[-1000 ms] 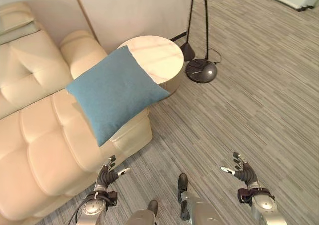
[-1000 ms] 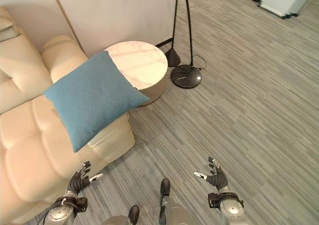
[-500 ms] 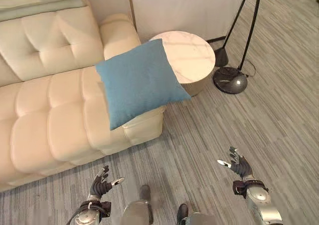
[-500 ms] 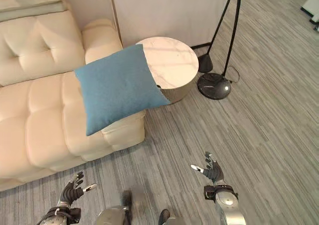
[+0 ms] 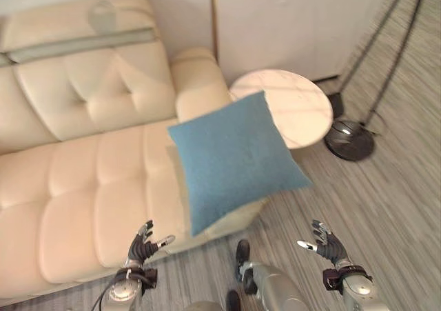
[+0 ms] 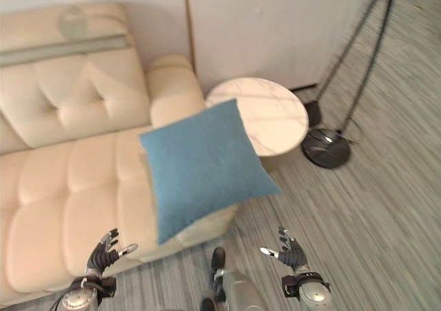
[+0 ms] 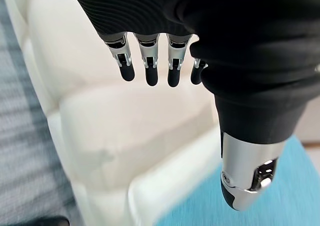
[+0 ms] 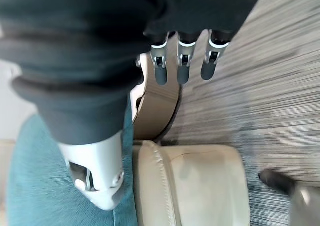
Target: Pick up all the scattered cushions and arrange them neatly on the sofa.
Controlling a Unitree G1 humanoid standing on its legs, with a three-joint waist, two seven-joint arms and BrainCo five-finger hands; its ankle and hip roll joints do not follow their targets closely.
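With my left hand [image 5: 143,242] and right hand [image 5: 322,239] both spread wide and empty, the square blue fabric cushion [image 5: 234,157] lay askew over the cream tufted leather sofa [image 5: 76,180]'s armrest end, wanting straightening.

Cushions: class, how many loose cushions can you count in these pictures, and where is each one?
1. A blue cushion lies on the sofa's end, overhanging its front edge, beside the round table. Others may lie outside the pictures.
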